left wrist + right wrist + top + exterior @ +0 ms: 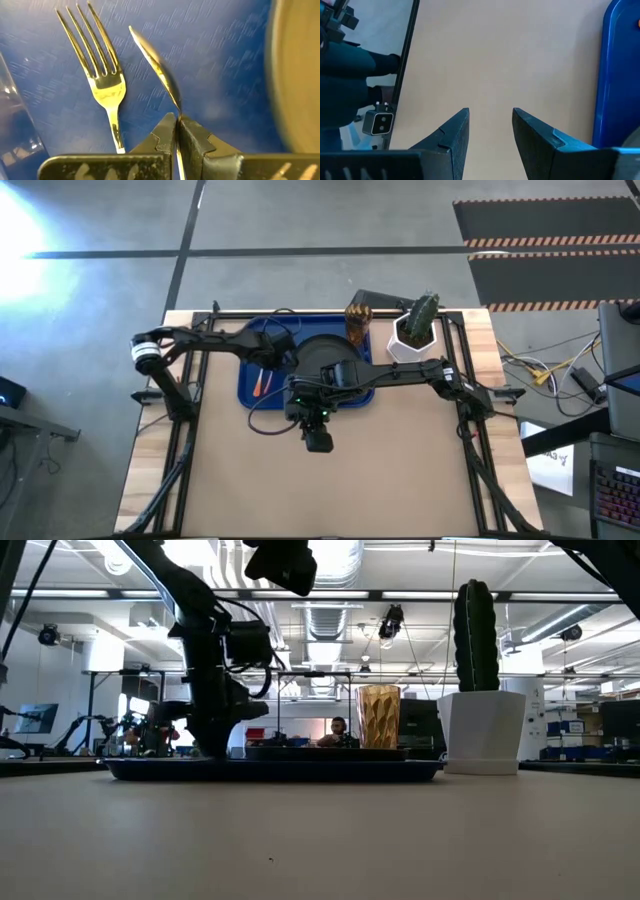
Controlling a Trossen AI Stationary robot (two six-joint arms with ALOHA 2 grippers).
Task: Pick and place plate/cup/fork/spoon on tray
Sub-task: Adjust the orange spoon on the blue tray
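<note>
The blue tray (250, 395) lies at the table's far middle. The black plate (322, 350) lies on it. The amber cup (358, 320) stands at the tray's far right corner. The fork (102, 75) lies flat on the tray left of the plate, and its orange handle (260, 386) shows in the high view. My left gripper (177, 120) is over the tray's left part, shut on the spoon (156, 65). My right gripper (490, 120) is open and empty over the bare table just near of the tray. My left gripper pinches the spoon between its two fingers at the neck (176, 107), just behind the bowl. The handle shows beside the fork's in the high view. The spoon is turned on its edge and lies beside the fork. I cannot tell whether its bowl touches the tray.
A white pot with a green cactus (418, 330) stands right of the tray, close to the cup. The right arm (400, 375) reaches across the plate's near side. Bare table (330, 490) lies toward the near edge.
</note>
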